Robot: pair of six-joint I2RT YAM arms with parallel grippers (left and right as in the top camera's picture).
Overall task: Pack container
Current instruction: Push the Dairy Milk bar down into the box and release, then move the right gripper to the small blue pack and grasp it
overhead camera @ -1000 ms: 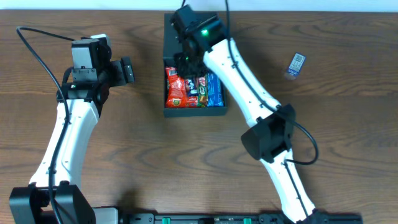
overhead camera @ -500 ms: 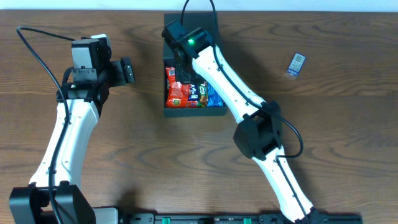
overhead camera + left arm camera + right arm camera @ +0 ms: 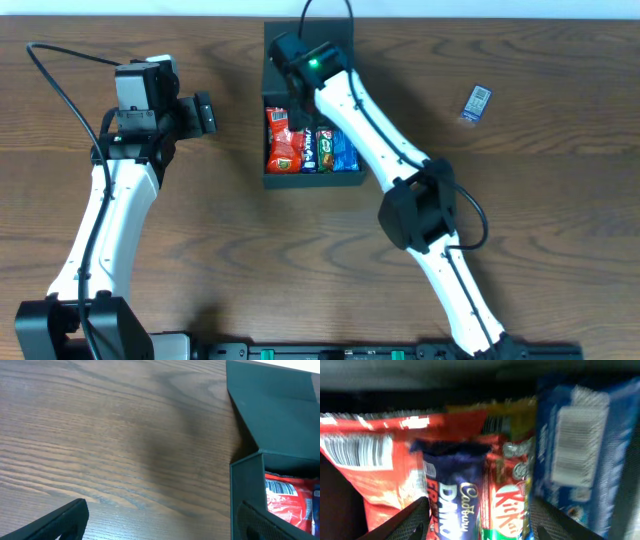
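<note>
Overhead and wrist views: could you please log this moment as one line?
container: lid open, snacks inside | right gripper: open over snacks, holding nothing | left gripper: open, beside container | blue packet: on table

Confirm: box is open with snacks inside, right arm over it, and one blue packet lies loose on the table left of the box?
Wrong side. The overhead view shows the loose blue packet on the table to the right of the box, not left. The rest holds: box open, snacks inside, right arm over it.
</note>
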